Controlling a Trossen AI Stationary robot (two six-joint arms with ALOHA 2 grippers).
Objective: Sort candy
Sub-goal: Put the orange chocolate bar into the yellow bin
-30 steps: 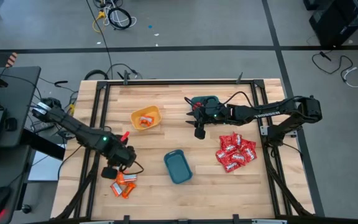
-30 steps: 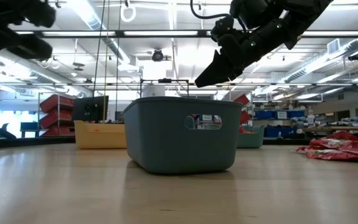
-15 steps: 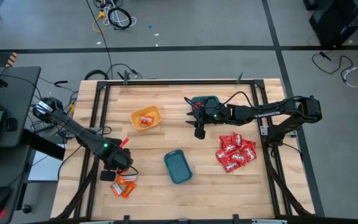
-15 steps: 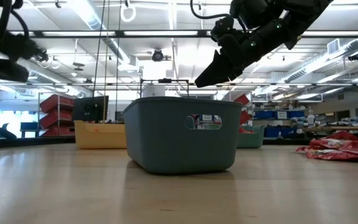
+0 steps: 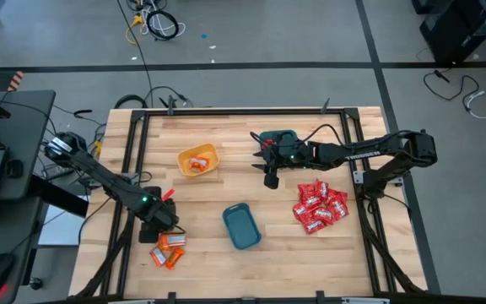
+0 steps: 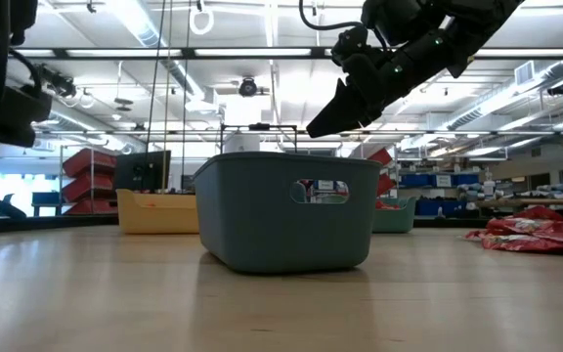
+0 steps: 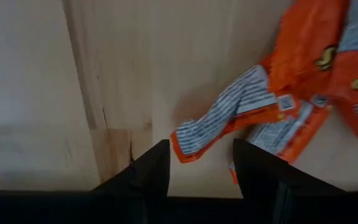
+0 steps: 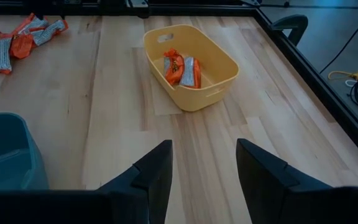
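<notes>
Several orange-and-white packets (image 5: 168, 250) lie flat on the table near its front left. My left gripper (image 5: 159, 235) is open just above them. In the left wrist view its fingers (image 7: 156, 167) stand on either side of one packet's striped end (image 7: 211, 121); I cannot tell whether they touch it. More orange-and-white packets (image 5: 196, 165) lie in the yellow bin (image 5: 210, 154). A pile of red packets (image 5: 319, 207) lies at the right. My right gripper (image 5: 270, 179) is open and empty, in the air between the far teal bin (image 5: 278, 137) and the middle teal bin (image 5: 241, 226).
The middle teal bin (image 6: 286, 210) stands near the table's centre, with the yellow bin (image 8: 191, 62) behind it to the left. A dark metal frame (image 5: 129, 169) runs round the table. Bare wood (image 5: 226, 190) lies between the bins.
My left gripper has gone toward the table's near edge and down, toward the orange-and-white packets at the front left. The packets and bins have stayed where they were.
</notes>
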